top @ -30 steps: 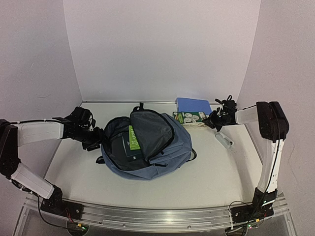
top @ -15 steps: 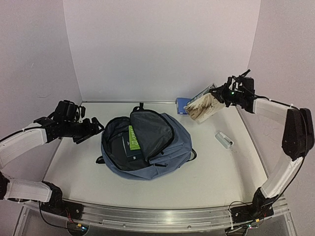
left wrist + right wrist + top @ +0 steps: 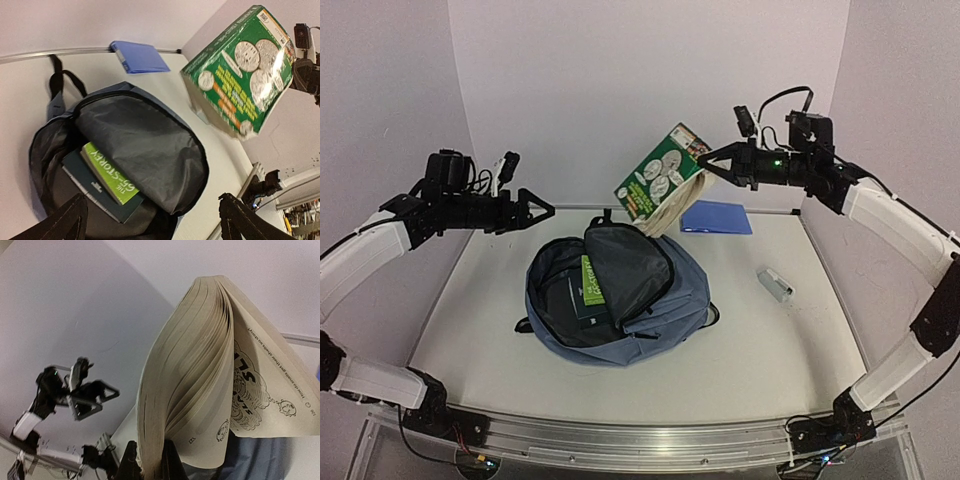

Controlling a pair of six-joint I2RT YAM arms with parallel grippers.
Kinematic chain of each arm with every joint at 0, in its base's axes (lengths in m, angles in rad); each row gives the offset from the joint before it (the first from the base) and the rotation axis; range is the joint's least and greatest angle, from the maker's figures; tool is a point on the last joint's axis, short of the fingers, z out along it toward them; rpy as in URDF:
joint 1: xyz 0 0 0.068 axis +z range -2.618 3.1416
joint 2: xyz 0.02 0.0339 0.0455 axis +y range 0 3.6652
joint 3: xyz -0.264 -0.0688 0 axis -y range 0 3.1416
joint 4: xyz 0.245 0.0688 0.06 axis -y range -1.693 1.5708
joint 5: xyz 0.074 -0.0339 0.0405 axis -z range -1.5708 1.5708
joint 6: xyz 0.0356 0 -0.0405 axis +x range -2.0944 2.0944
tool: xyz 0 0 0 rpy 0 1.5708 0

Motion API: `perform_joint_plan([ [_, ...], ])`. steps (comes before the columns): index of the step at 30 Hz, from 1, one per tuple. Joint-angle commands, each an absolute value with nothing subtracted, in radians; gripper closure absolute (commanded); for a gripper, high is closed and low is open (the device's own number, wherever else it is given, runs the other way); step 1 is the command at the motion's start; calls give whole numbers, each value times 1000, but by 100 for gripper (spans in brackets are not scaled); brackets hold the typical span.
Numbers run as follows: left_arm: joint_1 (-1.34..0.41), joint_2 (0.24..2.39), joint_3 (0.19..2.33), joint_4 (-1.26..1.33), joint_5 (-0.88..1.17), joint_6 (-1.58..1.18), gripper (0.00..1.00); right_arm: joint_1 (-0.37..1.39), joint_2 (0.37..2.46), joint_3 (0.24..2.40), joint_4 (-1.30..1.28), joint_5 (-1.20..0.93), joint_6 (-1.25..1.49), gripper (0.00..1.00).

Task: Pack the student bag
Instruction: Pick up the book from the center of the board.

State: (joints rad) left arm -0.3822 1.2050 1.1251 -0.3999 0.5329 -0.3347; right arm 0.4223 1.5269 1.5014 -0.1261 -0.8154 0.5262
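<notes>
The student bag [image 3: 665,290] lies on the worktop [image 3: 770,350] in the middle of the overhead view, its slate-blue fabric toward the lower right and its black carry loop toward the back wall. Its main compartment is unzipped and open, with the dark flap [image 3: 140,145] folded across the mouth. Inside, at the left of the opening, a bright green book [image 3: 592,280] rests on top of a darker teal book [image 3: 87,187]; both are partly under the flap. The left fingers [image 3: 538,203] hang in the air at the upper left of the frame, well apart from the bag, spread wide and holding nothing. In the left wrist view the two tips stand at the bottom corners with the bag between them. The right fingers [image 3: 718,160] are at the upper right, pinching a green paperback [image 3: 660,180] by one edge. The paperback hangs tilted in the air above the far side of the bag, its cover with round silver pictures turned to the camera. In the right wrist view its pages [image 3: 200,365] fan loosely, with the dark fingertips [image 3: 131,465] on either side of the page block at the bottom. A flat blue notebook [image 3: 717,217] lies near the back wall, to the right of the paperback. A small grey object [image 3: 775,285] lies on the worktop to the right of the bag, apart from it; I cannot tell what it is.
</notes>
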Motion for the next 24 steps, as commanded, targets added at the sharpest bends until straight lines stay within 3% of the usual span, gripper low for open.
perform_joint_plan([
  [1, -422, 1276, 1236, -338, 747, -281, 9, 531, 1467, 1583, -103, -974, 451, 100],
  [13, -583, 1419, 1312, -279, 1000, -317, 10, 679, 1519, 1605, -106, -1035, 418, 100],
  [16, -592, 1431, 1307, -255, 1035, -338, 15, 690, 1530, 1608, -106, -1037, 413, 100],
  [19, -595, 1431, 1299, -244, 1056, -352, 28, 696, 1539, 1609, -107, -1038, 411, 100],
  [24, -596, 1409, 1250, -185, 1058, -381, 76, 697, 1554, 1601, -117, -974, 409, 100],
])
